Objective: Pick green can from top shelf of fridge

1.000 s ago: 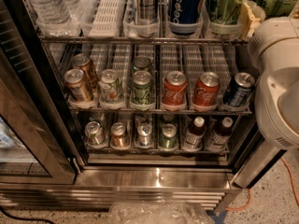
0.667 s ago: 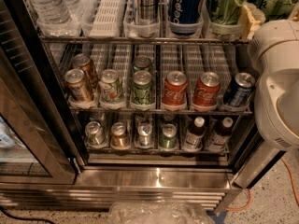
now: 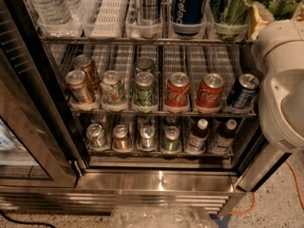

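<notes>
Green can (image 3: pixel 229 6) stands near the right front edge of the top table (image 3: pixel 107 13) (top shelf of the fridge (image 3: pixel 156 182)), seemingly not yet gripped. The gripper (image 3: pixel 261 17) hangs just beside it; its jaws are apart. Grasping and withdrawing remain.

Gripper (image 3: pixel 260 18) at top right, matt cream plastic. Just left of it, green can (image 3: pixel 230 4) glossy metal. Top shelf (image 3: pixel 109 40) metal wire.
</notes>
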Available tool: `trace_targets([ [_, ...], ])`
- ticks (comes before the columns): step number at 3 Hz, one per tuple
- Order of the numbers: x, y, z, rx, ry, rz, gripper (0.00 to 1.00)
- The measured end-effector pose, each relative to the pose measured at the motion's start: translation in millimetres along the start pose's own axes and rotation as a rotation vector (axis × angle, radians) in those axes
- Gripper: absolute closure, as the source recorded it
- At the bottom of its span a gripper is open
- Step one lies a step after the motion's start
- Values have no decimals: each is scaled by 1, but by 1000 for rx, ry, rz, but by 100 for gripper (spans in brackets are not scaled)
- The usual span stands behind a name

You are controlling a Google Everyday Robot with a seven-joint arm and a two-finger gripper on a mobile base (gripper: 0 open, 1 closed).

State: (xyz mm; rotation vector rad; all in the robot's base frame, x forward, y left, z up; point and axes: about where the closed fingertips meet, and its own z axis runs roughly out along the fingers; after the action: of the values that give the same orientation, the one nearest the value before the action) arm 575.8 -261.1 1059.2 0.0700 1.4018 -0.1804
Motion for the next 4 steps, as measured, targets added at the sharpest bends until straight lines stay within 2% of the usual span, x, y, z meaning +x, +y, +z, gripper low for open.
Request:
trace_targets([
  [2,0,0,0,0,0,0,100],
  [4,-6,-5,4,10,-33,-7,100],
])
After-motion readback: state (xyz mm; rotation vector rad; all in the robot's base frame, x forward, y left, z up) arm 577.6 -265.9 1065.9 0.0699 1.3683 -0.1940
